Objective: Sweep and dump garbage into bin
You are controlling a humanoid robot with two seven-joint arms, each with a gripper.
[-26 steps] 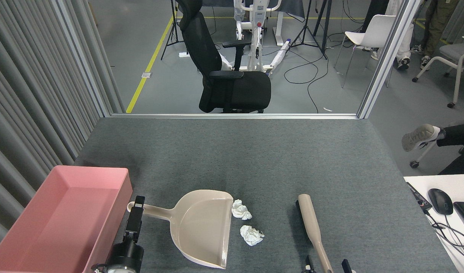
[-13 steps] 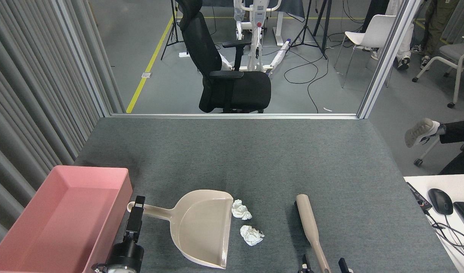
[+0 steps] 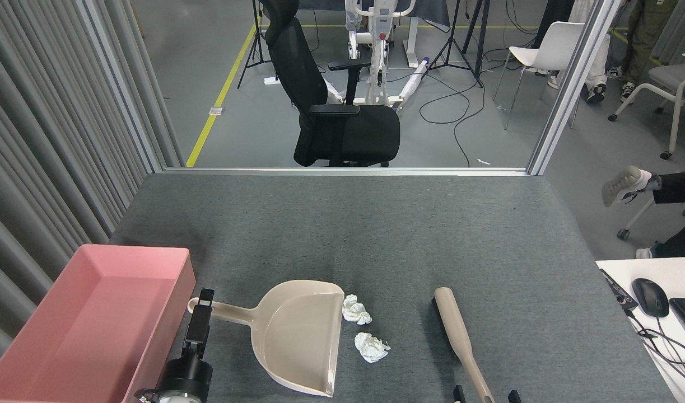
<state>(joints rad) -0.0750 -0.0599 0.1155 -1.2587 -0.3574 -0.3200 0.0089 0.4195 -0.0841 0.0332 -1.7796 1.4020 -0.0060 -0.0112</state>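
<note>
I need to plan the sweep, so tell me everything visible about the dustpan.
The dustpan is beige, smooth plastic, lying flat on the grey table, empty. Its straight open lip faces right, toward the two white tissue wads just off it. Its thin handle points left, ending in a loop by the left claw, near the pink bin.

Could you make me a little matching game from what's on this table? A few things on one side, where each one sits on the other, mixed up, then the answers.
Things:
1. bin
2. dustpan
3. brush
4. tissue wads

Places:
A. just right of the dustpan's open edge
B. far left, at the table's edge
C. right of the wads, lying on the felt
D. between the bin and the wads

Pairs: 1-B, 2-D, 3-C, 4-A
</note>
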